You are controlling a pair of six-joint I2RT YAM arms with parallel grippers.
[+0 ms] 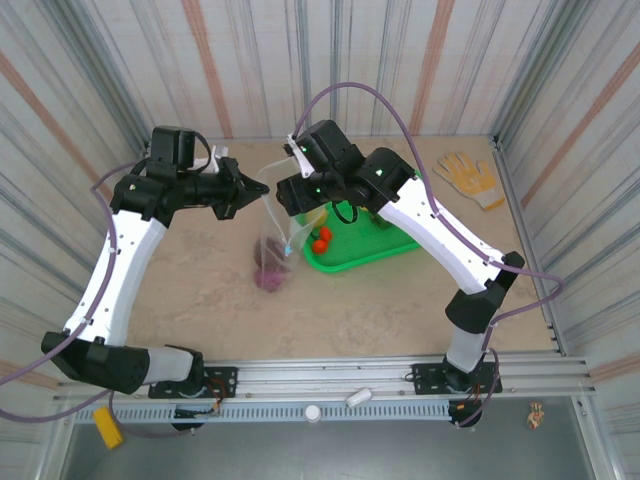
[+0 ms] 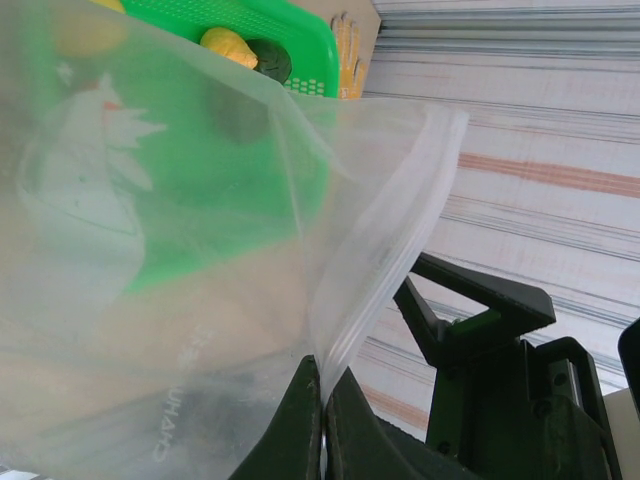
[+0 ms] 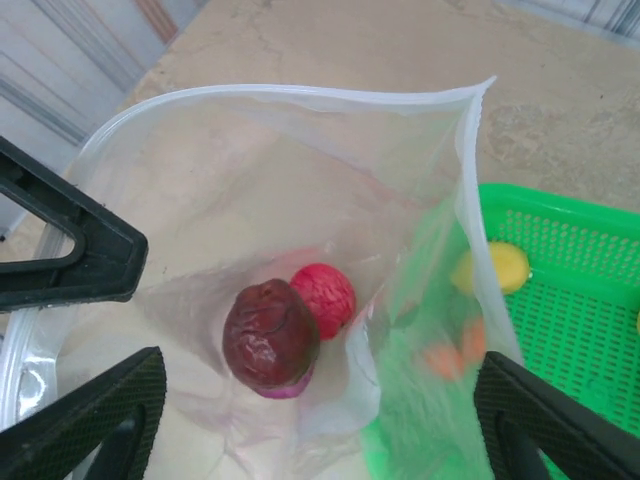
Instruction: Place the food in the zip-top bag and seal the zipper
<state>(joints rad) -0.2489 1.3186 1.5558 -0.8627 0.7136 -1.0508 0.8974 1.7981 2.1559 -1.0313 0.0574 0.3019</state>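
Both arms reach inward over table (image 1: pixel 200 290). Left gripper (image 2: pixel 322 390) clamped on zip-top bag (image 1: pixel 272 240) rim, bag hanging open. Right gripper (image 3: pixel 320 420) above mouth, jaws apart, empty. Maroon piece (image 3: pixel 270 335), pink-red piece (image 3: pixel 323 298) at bag bottom. Green tray (image 1: pixel 365 258) just beside; open table left.

left gripper (image 1: pixel 250 192) pinching hanging zip-top bag (image 1: pixel 270 232), food (image 1: pixel 270 276) inside; green tray (image 1: pixel 365 257) beside
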